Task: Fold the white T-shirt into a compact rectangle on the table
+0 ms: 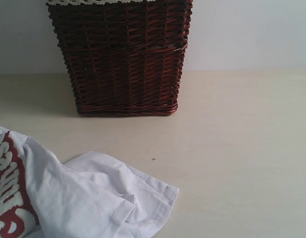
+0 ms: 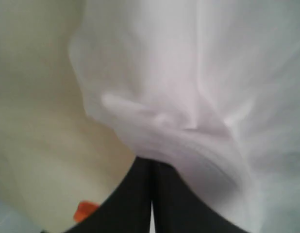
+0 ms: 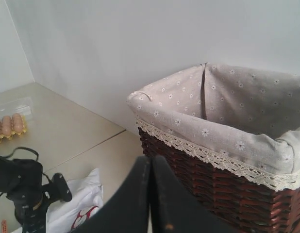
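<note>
One crumpled white cotton T-shirt point(image 1: 93, 198) on one pale beige worktop point(image 1: 242, 158), one dark wicker basket point(image 1: 121, 59) behind. Two pairs of jaws, both closed, the left touching shirt fabric.

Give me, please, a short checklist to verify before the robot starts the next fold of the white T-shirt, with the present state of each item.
1. white T-shirt on the table: ok, it lies at the lower left of the exterior view.
2. Shirt spread flat for folding: not ok, it is bunched and creased.
3. left fingers shut: ok, pressed together right at the cloth.
4. Cloth really pinched between them: cannot tell, the fabric covers their tips.
5. right fingers free: ok, shut on nothing, raised near the wicker basket.
6. Shirt apart from the basket: ok, bare table lies between them.
</note>
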`<control>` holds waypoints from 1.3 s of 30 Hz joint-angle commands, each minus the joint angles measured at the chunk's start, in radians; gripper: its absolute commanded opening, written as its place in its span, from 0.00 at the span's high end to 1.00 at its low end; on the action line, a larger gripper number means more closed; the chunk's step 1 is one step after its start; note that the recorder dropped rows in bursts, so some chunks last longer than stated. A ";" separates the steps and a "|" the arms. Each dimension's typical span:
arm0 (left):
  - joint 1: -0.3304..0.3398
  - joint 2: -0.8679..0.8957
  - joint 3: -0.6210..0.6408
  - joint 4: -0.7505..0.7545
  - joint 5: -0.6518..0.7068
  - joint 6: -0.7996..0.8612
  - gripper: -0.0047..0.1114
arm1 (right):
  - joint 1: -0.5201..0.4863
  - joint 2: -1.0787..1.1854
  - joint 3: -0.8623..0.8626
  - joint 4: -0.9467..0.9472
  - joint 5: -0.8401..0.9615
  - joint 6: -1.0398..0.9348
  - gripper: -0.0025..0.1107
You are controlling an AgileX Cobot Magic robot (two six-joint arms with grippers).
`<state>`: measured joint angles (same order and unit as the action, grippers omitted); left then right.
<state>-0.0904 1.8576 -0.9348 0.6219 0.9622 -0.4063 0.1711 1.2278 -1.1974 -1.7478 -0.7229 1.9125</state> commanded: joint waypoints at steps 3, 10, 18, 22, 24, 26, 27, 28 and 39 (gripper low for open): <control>0.005 -0.259 -0.019 -0.038 -0.231 -0.065 0.96 | -0.005 0.028 -0.005 0.003 -0.025 -0.001 0.82; 0.029 -0.475 -0.010 -0.104 -0.377 -0.144 0.96 | -0.005 0.142 0.019 0.003 -0.140 0.045 0.66; 0.001 -0.651 0.102 -0.448 -0.682 0.097 0.96 | 0.066 0.242 0.115 0.003 -0.129 -0.152 0.67; -0.028 -0.691 0.111 -0.450 -0.687 0.097 0.96 | 0.159 0.239 0.188 0.003 0.034 -0.222 0.67; -0.040 -0.702 0.111 -0.450 -0.682 0.097 0.96 | 0.221 0.239 0.242 0.003 0.173 -0.310 0.67; -0.048 -0.710 0.111 -0.450 -0.678 0.097 0.96 | 0.291 0.239 0.300 0.003 0.325 -0.401 0.67; -0.050 -0.712 0.111 -0.450 -0.675 0.097 0.96 | 0.336 0.239 0.323 0.003 0.409 -0.440 0.66; -0.053 -0.713 0.111 -0.452 -0.674 0.097 0.96 | 0.380 0.239 0.342 0.003 0.477 -0.465 0.66; -0.055 -0.713 0.111 -0.454 -0.668 0.095 0.96 | 0.668 0.397 0.419 0.003 0.588 -0.424 0.60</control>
<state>-0.1398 1.1531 -0.8302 0.1779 0.2958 -0.3148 0.8004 1.5627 -0.7919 -1.7492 -0.1585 1.4800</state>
